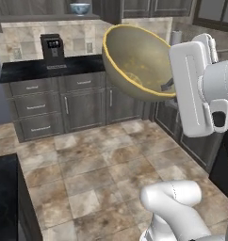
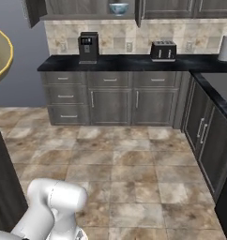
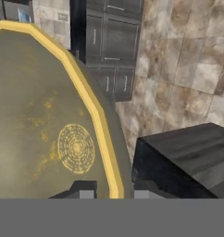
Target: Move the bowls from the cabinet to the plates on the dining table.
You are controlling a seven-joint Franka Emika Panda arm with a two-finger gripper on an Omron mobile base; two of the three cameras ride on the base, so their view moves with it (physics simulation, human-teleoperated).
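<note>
Gripper [image 3: 114, 190] clenched on the yellow rim of the tan bowl [image 1: 137, 61], one finger inside, one outside; bowl held high, tipped steeply on its side, mouth facing the left base camera; carried in mid-air over the tiled floor [image 1: 87, 169]. Step in hand, by judgement: transport of the first bowl toward the dining table; dark slab corner [image 3: 188, 157] below the hand probably that table; plates not seen. Next move likely calls for levelling the bowl, then finding a plate and lowering onto it. Count: one tan bowl in the grip; one white bowl with blue pattern [image 2: 118, 8] far off in the open cabinet [image 2: 157, 7]; one coffee machine [image 2: 88, 47]; one toaster [image 2: 163, 50].
</note>
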